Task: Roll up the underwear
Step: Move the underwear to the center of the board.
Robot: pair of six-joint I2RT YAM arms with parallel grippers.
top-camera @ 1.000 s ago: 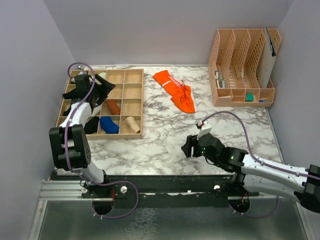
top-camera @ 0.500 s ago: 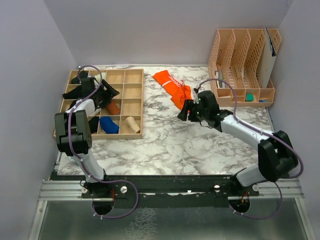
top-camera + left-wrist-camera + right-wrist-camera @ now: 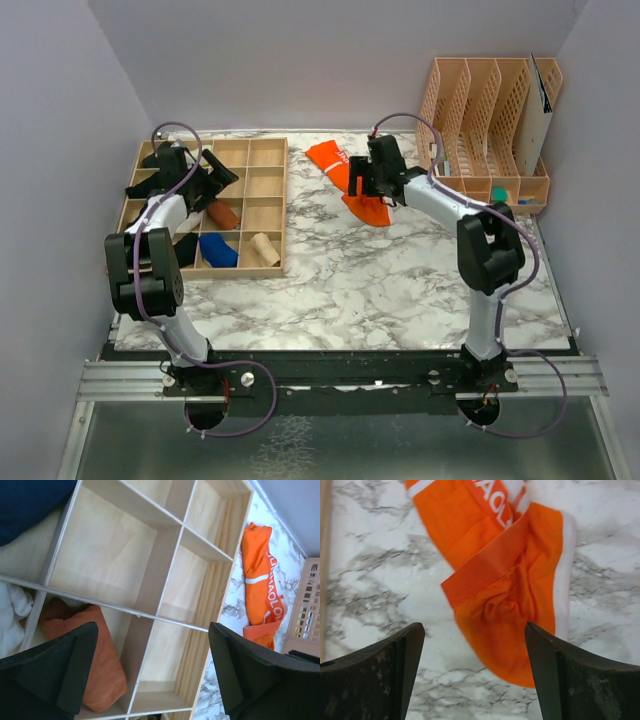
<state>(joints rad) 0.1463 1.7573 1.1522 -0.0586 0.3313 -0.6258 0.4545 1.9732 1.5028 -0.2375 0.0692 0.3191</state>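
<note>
The underwear: the orange brief [image 3: 505, 595] lies unrolled on the marble table [image 3: 350, 290], far centre, directly under the right gripper [image 3: 368, 180], whose jaws stand wide and hold nothing. The rust-brown brief [image 3: 95, 665] sits bundled in a compartment of the wooden tray [image 3: 264, 212], far left, beneath the left gripper [image 3: 152, 645], jaws wide and empty. A blue bundle [image 3: 218, 250] and a cream roll [image 3: 264, 245] occupy near compartments. A slotted rack [image 3: 485, 130] stands far right. The walls [image 3: 300, 60] are plain grey.

We see the bright orange briefs [image 3: 327, 158] lying unrolled and rumpled on the marble tabletop [image 3: 400, 280], upper centre of the overhead frame. Their white lettered waistband is showing and an orange band is folded diagonally across. The rust-brown briefs [image 3: 224, 213] sit bundled in an inner compartment of the wooden tray [image 3: 284, 205], at left.
</note>
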